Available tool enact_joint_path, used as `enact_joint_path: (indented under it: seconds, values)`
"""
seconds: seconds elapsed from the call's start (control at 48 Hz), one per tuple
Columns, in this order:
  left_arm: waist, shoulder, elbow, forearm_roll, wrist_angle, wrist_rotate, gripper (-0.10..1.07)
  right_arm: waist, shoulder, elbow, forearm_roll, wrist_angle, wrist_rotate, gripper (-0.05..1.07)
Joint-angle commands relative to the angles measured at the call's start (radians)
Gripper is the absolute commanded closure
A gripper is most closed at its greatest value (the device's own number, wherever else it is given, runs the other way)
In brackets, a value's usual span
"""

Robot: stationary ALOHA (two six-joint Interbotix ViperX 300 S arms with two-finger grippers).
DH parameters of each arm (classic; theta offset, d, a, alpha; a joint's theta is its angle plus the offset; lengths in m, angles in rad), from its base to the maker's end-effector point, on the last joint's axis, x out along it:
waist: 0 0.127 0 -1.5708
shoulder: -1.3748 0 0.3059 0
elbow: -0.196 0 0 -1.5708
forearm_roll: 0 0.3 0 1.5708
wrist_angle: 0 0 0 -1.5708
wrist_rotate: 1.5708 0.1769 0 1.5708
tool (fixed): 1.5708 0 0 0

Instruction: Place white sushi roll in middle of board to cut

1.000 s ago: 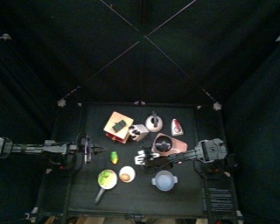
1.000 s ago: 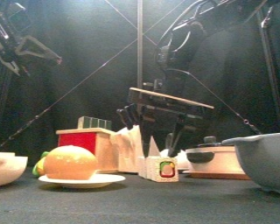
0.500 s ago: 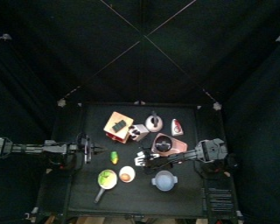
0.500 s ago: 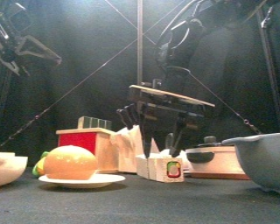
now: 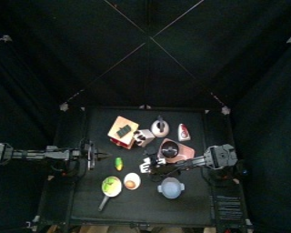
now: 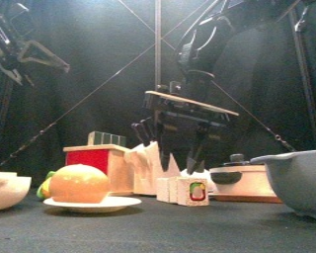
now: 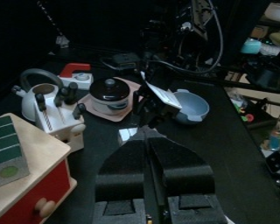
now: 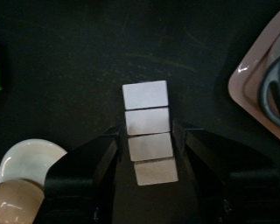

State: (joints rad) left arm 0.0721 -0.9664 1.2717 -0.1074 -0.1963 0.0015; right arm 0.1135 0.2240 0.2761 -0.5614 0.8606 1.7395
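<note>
My right gripper (image 8: 152, 150) hangs open over the white sushi roll, a row of small white blocks (image 8: 149, 131) that lie on the black table, one jaw on each side with gaps. These blocks (image 6: 189, 188) stand right under the right gripper (image 6: 190, 163) in the front view. A pink board (image 8: 262, 83) with a dark round pot on it lies just beside them. My left gripper (image 7: 146, 144) is shut and empty, resting at the table's left side (image 5: 90, 160).
A red box (image 5: 120, 131) with a wooden top, a kettle (image 5: 160, 126) and a white knife block stand at the back. Along the front are a white pan with green food in it, a white plate (image 6: 84, 206) with an orange item and a grey bowl (image 5: 171, 187).
In the front view my right gripper sits slightly higher than a second ago, still open. The left arm has not moved.
</note>
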Motion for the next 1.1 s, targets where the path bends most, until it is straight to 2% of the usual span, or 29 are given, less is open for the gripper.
enact_joint_path:
  seconds: [0.0,0.146,0.312,0.667,0.917,1.083]
  values:
    - [-0.002,0.003,-0.014,0.002,-0.003,0.0,0.61,0.006,-0.074,0.021,0.012,0.005,-0.008,0.2]
    - [-0.002,0.003,-0.014,0.002,-0.003,0.0,0.61,0.017,-0.117,0.103,0.067,0.006,0.0,0.21]
    - [0.0,0.003,-0.015,0.003,-0.003,0.0,0.61,0.017,-0.118,0.146,0.087,-0.021,-0.003,0.22]
    - [0.002,0.003,-0.014,0.002,-0.003,0.0,0.61,0.008,-0.08,0.16,0.12,-0.092,-0.02,0.37]
    - [0.003,0.003,-0.015,0.002,-0.003,0.0,0.61,0.008,-0.058,0.161,0.138,-0.17,-0.034,0.37]
    - [0.003,0.003,-0.014,0.002,-0.003,0.0,0.61,0.008,-0.057,0.156,0.14,-0.181,-0.034,0.37]
